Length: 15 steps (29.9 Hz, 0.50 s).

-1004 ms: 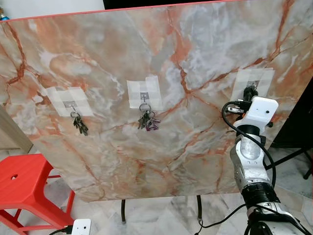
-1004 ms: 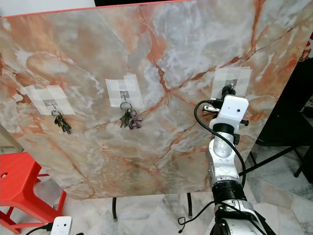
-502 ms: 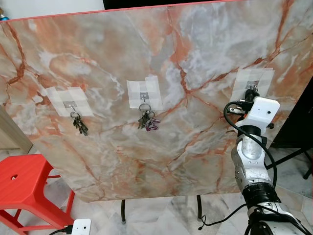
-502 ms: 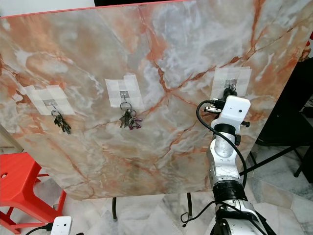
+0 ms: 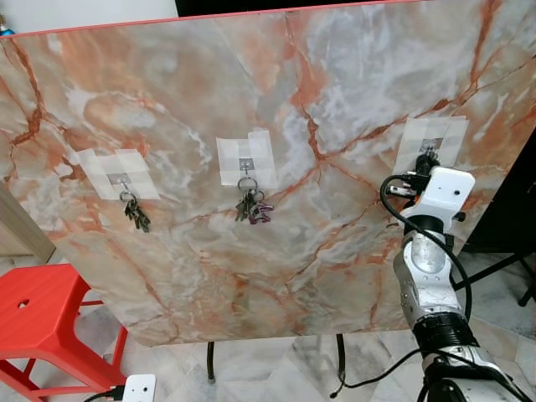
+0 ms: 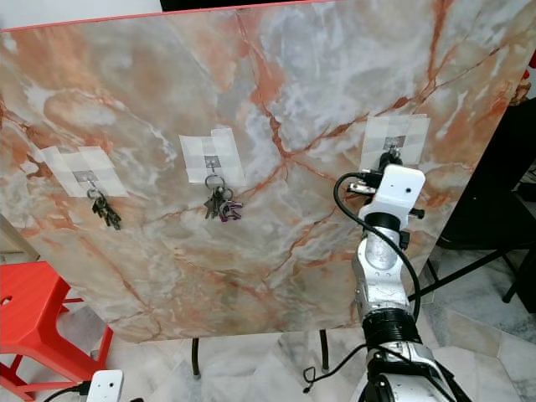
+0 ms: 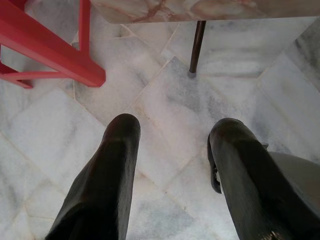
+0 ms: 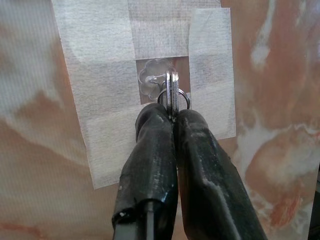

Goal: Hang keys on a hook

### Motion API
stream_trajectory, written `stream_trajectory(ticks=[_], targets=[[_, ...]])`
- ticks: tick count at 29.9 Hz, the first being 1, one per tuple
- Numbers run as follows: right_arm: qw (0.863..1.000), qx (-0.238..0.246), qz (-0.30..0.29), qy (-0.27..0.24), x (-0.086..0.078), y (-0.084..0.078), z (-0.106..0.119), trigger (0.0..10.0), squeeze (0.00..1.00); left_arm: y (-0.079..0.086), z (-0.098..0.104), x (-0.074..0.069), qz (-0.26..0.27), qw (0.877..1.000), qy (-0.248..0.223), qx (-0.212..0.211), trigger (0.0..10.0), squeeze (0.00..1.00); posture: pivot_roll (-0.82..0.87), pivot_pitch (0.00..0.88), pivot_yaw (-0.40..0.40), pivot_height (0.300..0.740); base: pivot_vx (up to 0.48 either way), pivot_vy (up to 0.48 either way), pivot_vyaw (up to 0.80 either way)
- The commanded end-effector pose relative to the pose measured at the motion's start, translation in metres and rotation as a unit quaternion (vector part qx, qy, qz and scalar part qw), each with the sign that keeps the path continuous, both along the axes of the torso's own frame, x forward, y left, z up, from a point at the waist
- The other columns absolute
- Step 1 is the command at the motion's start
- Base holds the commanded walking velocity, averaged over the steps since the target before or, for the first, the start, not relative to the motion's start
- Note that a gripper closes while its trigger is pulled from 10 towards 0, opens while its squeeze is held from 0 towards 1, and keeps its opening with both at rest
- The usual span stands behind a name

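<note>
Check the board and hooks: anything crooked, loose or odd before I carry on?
Nothing stands out. The marble board leans back on its stand; two key bunches hang straight from taped hooks. The right gripper pinches the third keys at the right hook.

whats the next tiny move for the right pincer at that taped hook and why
Probably ease the key ring a touch further onto the hook, then let go. The right pincer is shut on a thin silver key and ring, held right at the small clear hook in the white tape patch. Whether the ring is already over the hook's tip cannot be told.
</note>
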State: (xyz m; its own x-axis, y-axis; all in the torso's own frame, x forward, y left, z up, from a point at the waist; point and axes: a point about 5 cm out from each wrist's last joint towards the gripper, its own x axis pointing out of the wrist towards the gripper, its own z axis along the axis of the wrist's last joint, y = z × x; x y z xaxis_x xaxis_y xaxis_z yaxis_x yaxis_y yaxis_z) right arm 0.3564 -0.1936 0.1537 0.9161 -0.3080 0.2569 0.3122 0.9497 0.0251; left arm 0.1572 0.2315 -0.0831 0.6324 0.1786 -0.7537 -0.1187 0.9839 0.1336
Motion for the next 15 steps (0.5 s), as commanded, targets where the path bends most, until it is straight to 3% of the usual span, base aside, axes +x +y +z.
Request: stream_trajectory(ticks=[1,15], targets=[[1.0,0.004,0.004,0.03,-0.0025,0.0051,-0.0134,10.0,0.0,0.0057,-0.0004,-0.0037,-0.003,1.0,0.009,0.012,10.0,0.0,0.04,0.0,0.056,0.74,0.0,0.0,0.0],[0.999,0.006,0.001,0.039,-0.0052,0.0066,-0.0182,10.0,0.0,0.0059,-0.0006,-0.0045,-0.003,1.0,0.01,0.013,10.0,0.0,0.04,0.0,0.057,0.74,0.0,0.0,0.0]])
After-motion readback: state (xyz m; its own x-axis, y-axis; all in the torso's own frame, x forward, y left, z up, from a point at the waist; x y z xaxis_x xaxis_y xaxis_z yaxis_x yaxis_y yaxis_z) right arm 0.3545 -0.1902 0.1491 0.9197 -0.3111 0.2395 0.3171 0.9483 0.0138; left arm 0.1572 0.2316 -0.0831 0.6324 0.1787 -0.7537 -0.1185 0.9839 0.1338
